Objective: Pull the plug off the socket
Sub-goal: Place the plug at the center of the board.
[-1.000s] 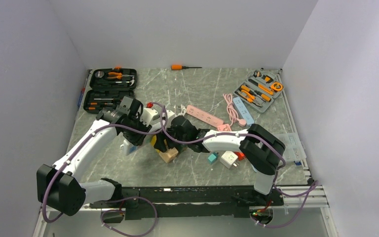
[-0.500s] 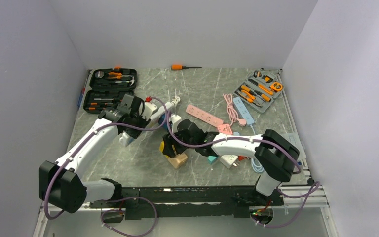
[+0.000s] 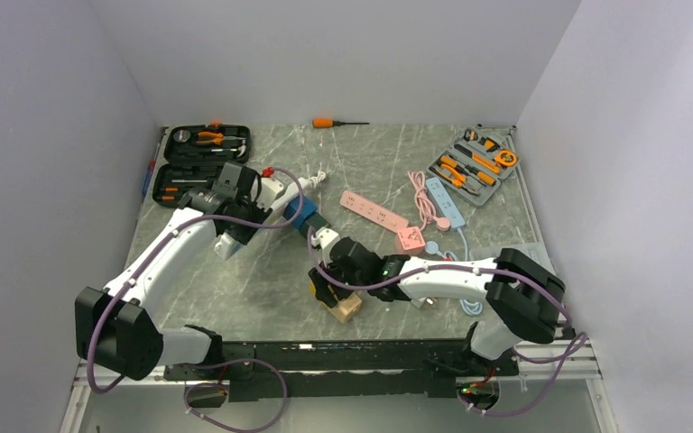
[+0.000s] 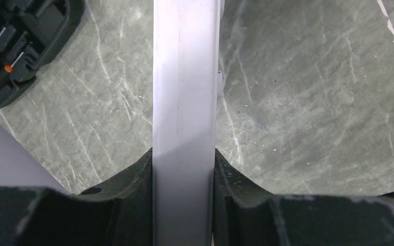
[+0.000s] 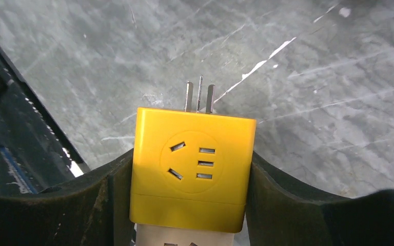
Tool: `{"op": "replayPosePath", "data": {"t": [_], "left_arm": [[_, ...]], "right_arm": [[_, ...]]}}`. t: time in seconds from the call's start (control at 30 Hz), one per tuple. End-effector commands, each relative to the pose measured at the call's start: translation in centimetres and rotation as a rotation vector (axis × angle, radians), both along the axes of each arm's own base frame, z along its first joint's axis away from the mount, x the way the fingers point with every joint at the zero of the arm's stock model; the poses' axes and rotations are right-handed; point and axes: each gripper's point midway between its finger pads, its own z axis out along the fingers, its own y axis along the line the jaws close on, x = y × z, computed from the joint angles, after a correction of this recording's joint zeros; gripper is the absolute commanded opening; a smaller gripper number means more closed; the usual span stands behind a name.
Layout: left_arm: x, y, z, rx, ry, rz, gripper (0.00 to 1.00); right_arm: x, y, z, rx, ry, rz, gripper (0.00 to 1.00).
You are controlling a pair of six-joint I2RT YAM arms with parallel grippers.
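Yellow plug (image 5: 192,164) is sitting clamped in the right claw (image 5: 189,177) at six o'clock on the counter (image 3: 370,162), prongs (image 5: 199,96) bare; the left claw (image 4: 183,177) is gripping the socket (image 4: 184,87) at ten o'clock. Pulling seems finished; next, setting both down.

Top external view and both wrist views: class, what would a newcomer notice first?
The yellow plug cube, gripped in the right claw near front centre, shows three bare prongs over the marble table. Next comes the white power strip, clamped in the left claw, left of centre.
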Motion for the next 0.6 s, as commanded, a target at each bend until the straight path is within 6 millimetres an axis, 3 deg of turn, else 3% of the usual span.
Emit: {"op": "replayPosePath", "data": {"t": [0.0, 0.23, 0.37, 0.47, 0.57], "left_arm": [[4.5, -0.2, 4.1, -0.036, -0.184, 0.047, 0.0], [5.3, 0.0, 3.6, -0.052, -0.175, 0.06, 0.0], [4.6, -0.1, 3.4, -0.073, -0.172, 0.039, 0.0], [3.8, -0.3, 3.3, -0.095, -0.167, 0.014, 0.0], [3.2, -0.3, 3.3, -0.119, -0.16, -0.004, 0.0]], "right_arm": [[0.6, 1.9, 0.3, -0.011, -0.106, 0.009, 0.06], [1.2, 4.1, -0.7, -0.03, -0.179, 0.018, 0.12], [1.6, 4.3, -1.2, -0.036, -0.195, 0.005, 0.5], [1.5, 4.6, -0.3, -0.019, -0.196, 0.011, 0.72], [1.7, 4.8, 1.9, 0.014, -0.214, 0.024, 0.87]]}}
